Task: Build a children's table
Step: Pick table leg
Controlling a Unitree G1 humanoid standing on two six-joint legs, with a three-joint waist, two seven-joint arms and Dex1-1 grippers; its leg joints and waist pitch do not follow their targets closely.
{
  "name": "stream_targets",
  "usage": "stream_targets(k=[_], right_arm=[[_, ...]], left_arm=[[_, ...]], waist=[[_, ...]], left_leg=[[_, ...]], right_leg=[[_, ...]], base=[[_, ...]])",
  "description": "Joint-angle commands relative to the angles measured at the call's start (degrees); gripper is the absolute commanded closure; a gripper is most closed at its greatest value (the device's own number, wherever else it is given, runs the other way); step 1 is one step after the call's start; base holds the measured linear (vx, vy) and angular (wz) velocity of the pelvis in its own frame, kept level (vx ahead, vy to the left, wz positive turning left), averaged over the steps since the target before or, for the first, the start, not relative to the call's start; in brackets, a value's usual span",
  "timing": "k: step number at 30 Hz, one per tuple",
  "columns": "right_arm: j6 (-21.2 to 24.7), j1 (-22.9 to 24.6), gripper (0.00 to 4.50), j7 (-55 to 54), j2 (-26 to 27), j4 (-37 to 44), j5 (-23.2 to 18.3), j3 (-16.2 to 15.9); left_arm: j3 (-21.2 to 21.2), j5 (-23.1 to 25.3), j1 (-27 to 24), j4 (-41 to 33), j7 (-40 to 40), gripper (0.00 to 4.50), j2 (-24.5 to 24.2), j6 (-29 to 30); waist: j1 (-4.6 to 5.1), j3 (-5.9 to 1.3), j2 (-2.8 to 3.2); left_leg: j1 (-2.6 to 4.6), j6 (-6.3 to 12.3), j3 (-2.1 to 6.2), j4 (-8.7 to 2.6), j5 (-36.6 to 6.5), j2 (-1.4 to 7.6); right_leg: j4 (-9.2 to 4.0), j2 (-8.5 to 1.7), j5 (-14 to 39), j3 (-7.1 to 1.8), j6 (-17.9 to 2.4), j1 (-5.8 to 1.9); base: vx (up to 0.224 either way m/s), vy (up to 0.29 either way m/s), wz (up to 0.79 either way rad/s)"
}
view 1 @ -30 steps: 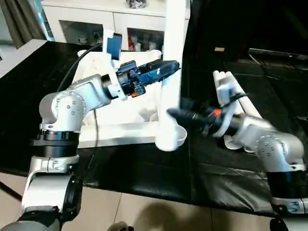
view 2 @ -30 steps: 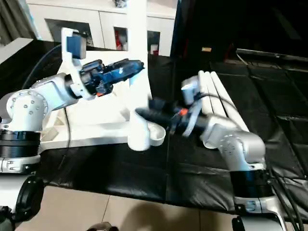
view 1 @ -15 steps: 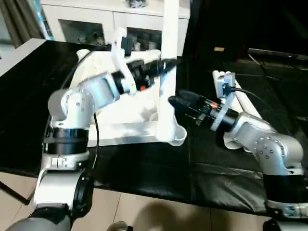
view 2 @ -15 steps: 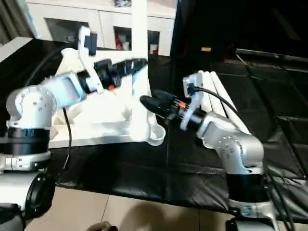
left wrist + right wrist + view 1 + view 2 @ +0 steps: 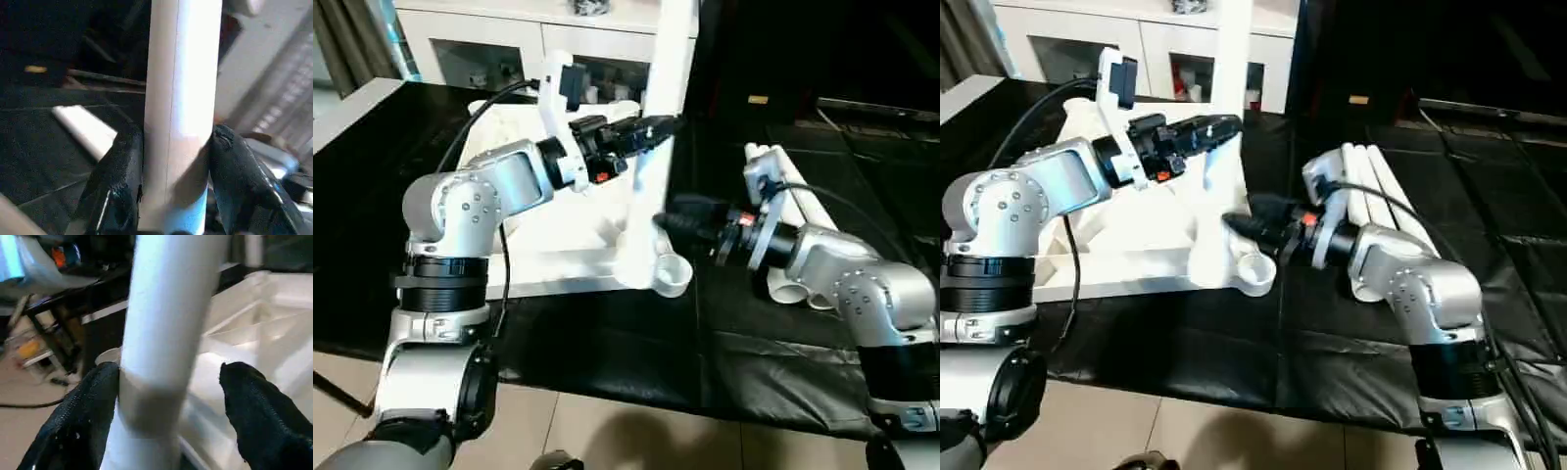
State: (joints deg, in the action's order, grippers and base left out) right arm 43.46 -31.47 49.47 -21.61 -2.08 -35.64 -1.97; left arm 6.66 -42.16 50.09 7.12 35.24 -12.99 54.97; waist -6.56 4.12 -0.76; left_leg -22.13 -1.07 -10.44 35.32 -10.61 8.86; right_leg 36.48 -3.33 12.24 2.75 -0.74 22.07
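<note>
The white tabletop lies ribbed side up on the black table. A long white leg stands tilted over its front right corner. The leg's lower end sits just left of the round corner socket, which shows open. My left gripper is shut on the leg high up; both fingers press against the tube. Lower down, my right gripper is open around the leg, with a gap showing beside one finger.
More white legs lie side by side on the black cloth behind my right forearm. A white glass-door cabinet stands behind the table. The table's front edge drops to a tiled floor.
The leg has tipped, its lower end swinging left off the corner socket. My left gripper stays high on the leg. My right gripper stays at the lower part.
</note>
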Motion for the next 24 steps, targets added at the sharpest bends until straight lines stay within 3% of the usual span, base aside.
stream_targets(k=[1,2,9,24], right_arm=[[1.2,-0.8,1.01,1.3,-1.0,-0.4,-0.8,-0.1],[2.6,-1.0,1.01,3.7,-1.3,-0.5,-2.5,-0.4],[4.3,-0.1,1.01,8.6,-2.6,0.2,-3.4,-2.7],[4.7,-0.4,1.01,11.6,-3.5,0.5,-4.0,-2.7]], left_arm=[[-0.7,-1.6,1.2,-2.2,1.8,2.73,0.0,0.1],[-0.8,-2.5,0.8,-3.4,3.3,2.73,0.2,0.1],[-2.4,-3.8,-0.4,-5.9,7.7,2.73,-0.4,0.0],[-4.1,-3.8,-1.0,-6.7,10.6,2.73,-1.5,0.2]], waist=[[-0.09,-4.51,-0.37],[-0.13,-4.49,-0.35],[-0.19,-4.40,-0.43],[-0.20,-4.45,-0.29]], left_leg=[[1.16,0.61,1.67,-3.86,-4.3,4.18],[1.20,0.84,1.64,-3.85,-4.2,4.15],[1.10,0.95,1.66,-3.86,-4.4,4.17],[1.15,0.12,1.70,-3.88,-4.8,4.17]], right_leg=[[-4.02,-5.64,5.0,-2.89,-13.7,-2.76],[-3.95,-5.54,3.9,-2.87,-14.1,-2.76],[-4.10,-5.62,5.0,-2.89,-13.8,-2.82],[-4.11,-5.63,5.2,-2.93,-13.8,-2.83]], base=[[0.000,0.000,0.00],[0.000,0.000,0.00],[0.000,0.000,0.00],[0.000,0.000,0.00]])
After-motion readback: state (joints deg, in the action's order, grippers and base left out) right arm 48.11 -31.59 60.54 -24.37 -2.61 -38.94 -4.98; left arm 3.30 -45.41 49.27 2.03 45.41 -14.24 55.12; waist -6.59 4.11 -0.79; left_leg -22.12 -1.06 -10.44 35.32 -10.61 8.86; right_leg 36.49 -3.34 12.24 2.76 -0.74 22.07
